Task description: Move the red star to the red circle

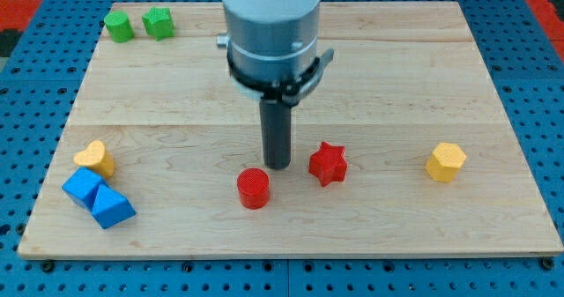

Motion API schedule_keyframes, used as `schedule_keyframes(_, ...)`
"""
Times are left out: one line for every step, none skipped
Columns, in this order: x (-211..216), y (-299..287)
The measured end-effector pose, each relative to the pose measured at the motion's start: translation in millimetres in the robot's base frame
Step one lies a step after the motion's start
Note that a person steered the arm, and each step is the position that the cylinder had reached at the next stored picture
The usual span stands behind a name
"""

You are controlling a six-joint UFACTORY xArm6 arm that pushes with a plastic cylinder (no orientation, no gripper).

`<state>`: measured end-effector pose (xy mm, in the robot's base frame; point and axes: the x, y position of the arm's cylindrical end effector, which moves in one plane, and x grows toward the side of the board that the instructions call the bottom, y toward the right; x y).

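My tip between red star and red circle
The dark rod stands on the wooden worktop, beside the red star block and above the red circle block; the arm's top is cut off, and there is no hand to tell about.

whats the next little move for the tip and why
Probably swing my tip round to the red star's right side, then push it left. Now the tip stands between the star and the red circle, so pushing from here would drive the star away.

Red star lies flat, near but apparently apart from red circle.
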<state>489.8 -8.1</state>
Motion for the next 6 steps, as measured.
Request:
schedule_keyframes(-23.9,15.8)
schedule_keyframes(-21.7,52.1)
schedule_keyframes(-4.3,96.7)
schedule_keyframes(14.9,108.0)
schedule_keyframes(14.1,77.2)
schedule_keyframes(12.1,55.1)
